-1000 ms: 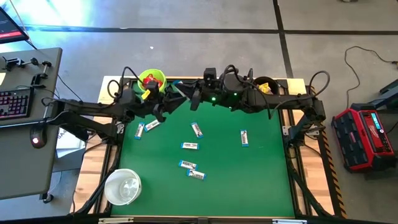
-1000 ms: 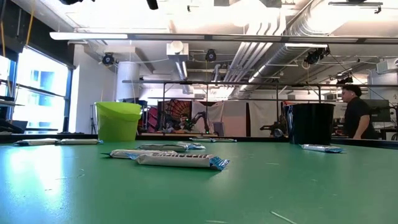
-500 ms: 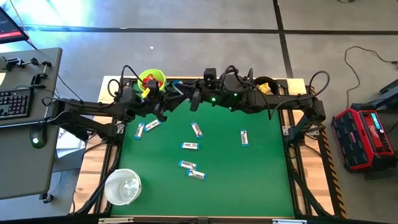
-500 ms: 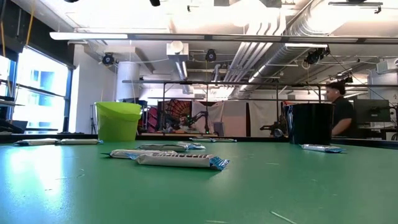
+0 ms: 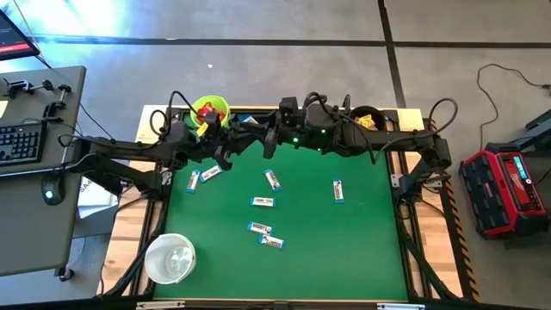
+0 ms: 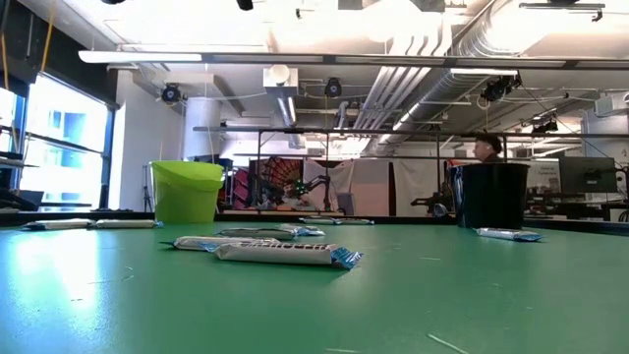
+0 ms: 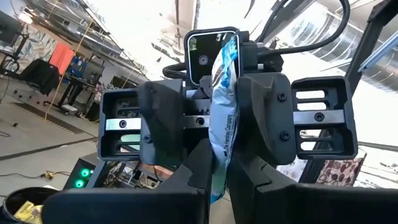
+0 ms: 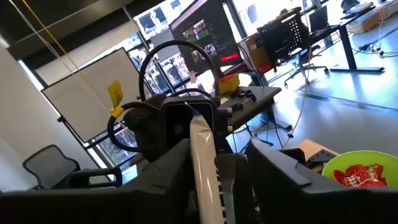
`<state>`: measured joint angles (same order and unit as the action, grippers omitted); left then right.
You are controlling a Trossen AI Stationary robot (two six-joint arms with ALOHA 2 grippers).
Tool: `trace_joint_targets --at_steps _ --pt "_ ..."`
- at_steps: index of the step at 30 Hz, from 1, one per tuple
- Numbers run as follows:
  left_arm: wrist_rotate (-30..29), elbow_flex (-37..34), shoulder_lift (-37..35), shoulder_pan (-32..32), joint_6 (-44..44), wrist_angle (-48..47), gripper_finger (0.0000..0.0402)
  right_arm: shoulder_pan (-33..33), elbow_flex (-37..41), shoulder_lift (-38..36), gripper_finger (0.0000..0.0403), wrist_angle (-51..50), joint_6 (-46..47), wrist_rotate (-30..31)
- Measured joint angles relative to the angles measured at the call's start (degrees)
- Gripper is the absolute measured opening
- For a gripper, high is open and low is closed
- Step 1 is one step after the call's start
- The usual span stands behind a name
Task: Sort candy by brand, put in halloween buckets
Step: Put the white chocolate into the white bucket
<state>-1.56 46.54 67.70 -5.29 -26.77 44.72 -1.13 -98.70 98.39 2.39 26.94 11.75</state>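
Pinching the lower end of a slim white-and-blue bar, the left gripper has its two fingers closed tight on the wrapper, and the bar stands upright out of them. Facing it head-on, the right gripper has its fingers spread to either side of the same bar. In the right wrist view there is a clear gap between the bar and one of those fingers, so this gripper is open and has no hold on the bar.

From above, the two grippers meet in the air over the far edge of the table, between the lime green bucket and the black bucket. The green bucket is just beside the left gripper at the far left and holds red packets. The black bucket stands well apart at the far right with yellow packets in it. The white bucket sits at the near left corner, right at the table's edge.

Eight loose bars lie flat on the green top, scattered from the left side across the middle, none of them touching a bucket. The widest bare stretch of the top is toward the near right corner.
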Motion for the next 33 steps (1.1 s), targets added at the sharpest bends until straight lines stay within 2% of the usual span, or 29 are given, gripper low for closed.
trace_joint_targets --at_steps 4,9,14,17,21,27,33 --pt "1.1 0.0 -0.1 0.0 0.1 0.3 0.0018 0.0 0.0 -0.4 0.0157 -0.2 -1.2 -0.4" --pt "4.3 0.1 -0.2 0.0 0.7 -0.8 0.0018 -1.1 0.1 -3.2 0.0161 -1.3 -2.6 -0.8" --pt "9.3 0.1 -0.2 0.0 1.9 -7.7 0.0017 -2.5 0.1 -8.3 0.0161 -8.0 -6.1 -0.2" --pt "11.0 0.1 -1.4 0.0 3.6 -15.3 0.0017 -2.8 0.1 -11.0 0.0158 -14.6 -8.9 -0.3" --pt "12.6 0.1 -4.7 0.0 5.0 -27.7 0.0017 -2.6 0.1 -12.4 0.0127 -23.3 -11.1 1.5" --pt "13.1 0.1 -11.1 2.4 4.5 -43.4 0.0017 -2.5 0.2 -10.7 0.0018 -31.6 -9.1 1.9" --pt "13.1 0.1 -15.4 9.4 0.7 -55.7 0.0017 -2.5 0.2 -7.0 0.0014 -32.0 -9.1 1.5"
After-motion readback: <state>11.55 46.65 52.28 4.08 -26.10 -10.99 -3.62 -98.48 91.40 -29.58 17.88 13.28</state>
